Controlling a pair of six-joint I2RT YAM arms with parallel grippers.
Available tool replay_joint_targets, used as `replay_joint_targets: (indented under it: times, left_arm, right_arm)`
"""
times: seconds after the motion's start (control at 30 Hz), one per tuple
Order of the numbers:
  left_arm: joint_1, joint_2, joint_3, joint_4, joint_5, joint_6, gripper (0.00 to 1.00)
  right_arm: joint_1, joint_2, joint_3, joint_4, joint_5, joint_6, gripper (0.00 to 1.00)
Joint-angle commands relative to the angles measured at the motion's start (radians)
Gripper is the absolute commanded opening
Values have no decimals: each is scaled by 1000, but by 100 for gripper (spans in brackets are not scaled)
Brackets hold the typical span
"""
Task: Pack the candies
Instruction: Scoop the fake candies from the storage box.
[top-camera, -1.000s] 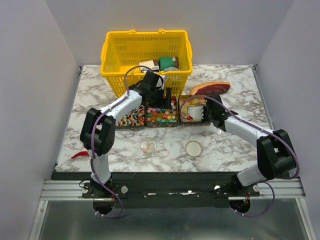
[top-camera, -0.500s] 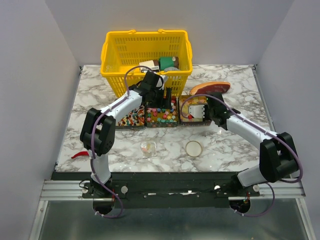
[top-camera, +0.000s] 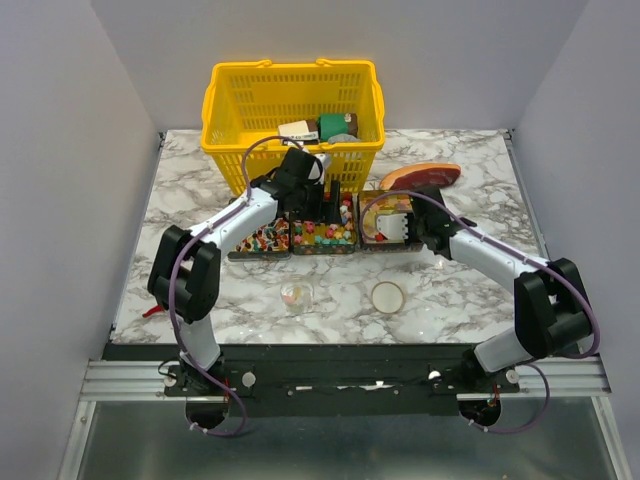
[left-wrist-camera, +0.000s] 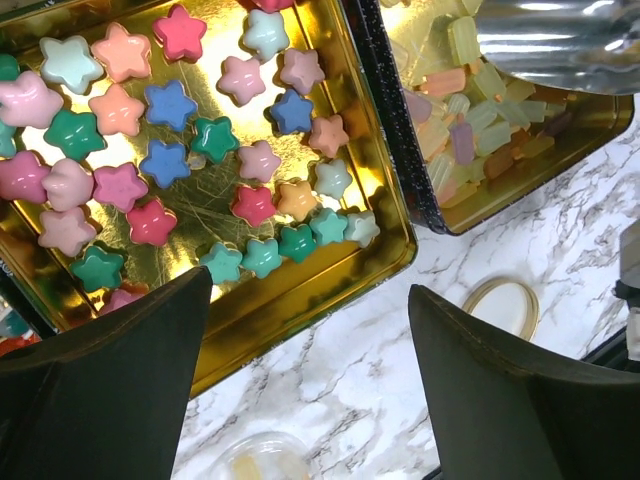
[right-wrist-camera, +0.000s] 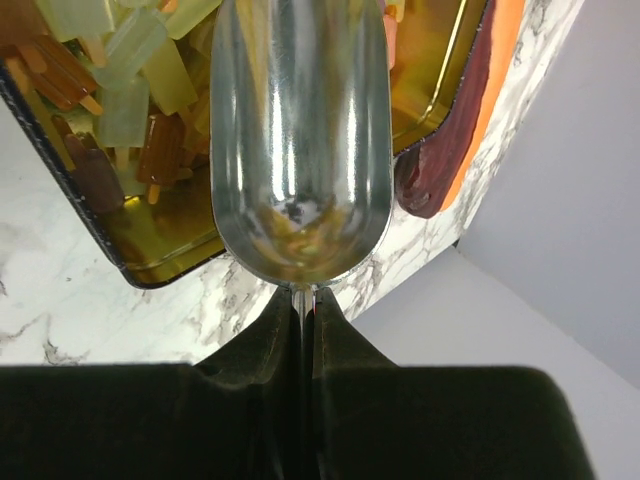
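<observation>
The candies lie in three trays side by side at the middle of the table (top-camera: 190, 180): wrapped ones (top-camera: 262, 238) on the left, star-shaped ones (left-wrist-camera: 165, 160) in pink, green and blue in the middle tray (left-wrist-camera: 300, 300), and yellow-orange gummies (right-wrist-camera: 120, 90) in the right tray (right-wrist-camera: 150, 265). The left gripper (left-wrist-camera: 308, 285) hangs over the stars, fingers spread wide and holding nothing. The right gripper (right-wrist-camera: 303, 300) clamps the handle of a metal scoop (right-wrist-camera: 300, 130) over the gummies. A yellow basket (top-camera: 295, 105) stands behind the trays, and a small clear cup (top-camera: 297, 295) and a round lid (top-camera: 387, 296) lie in front.
</observation>
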Motion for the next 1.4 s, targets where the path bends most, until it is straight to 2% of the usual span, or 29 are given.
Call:
replay_joint_targets:
  times: [0.0, 0.27, 0.4, 0.53, 0.87, 1.13, 1.27, 1.37]
  left_arm:
    - [-9, -62, -13, 9, -26, 3, 93]
    - [-35, -88, -69, 29, -12, 11, 93]
    - [-39, -85, -95, 31, -3, -14, 86]
    - [-39, -73, -108, 28, -3, -25, 84]
    - [-39, -22, -76, -6, -34, -18, 84]
    - [-39, -4, -71, -11, -64, -9, 84]
    - [-39, 2, -82, 29, -95, -9, 82]
    - [-39, 16, -80, 57, -118, -8, 77]
  right_arm:
    - [0, -15, -23, -51, -56, -18, 1]
    - [42, -49, -63, -96, -120, -21, 1]
    - [59, -7, -25, -157, -192, 45, 1]
    - [67, 42, 32, -202, -234, 99, 1]
    - [69, 131, 122, -335, -314, 228, 1]
    - [66, 276, 349, -568, -404, 427, 1]
    - [66, 281, 346, -613, -413, 476, 1]
    - [66, 252, 331, -622, -427, 511, 1]
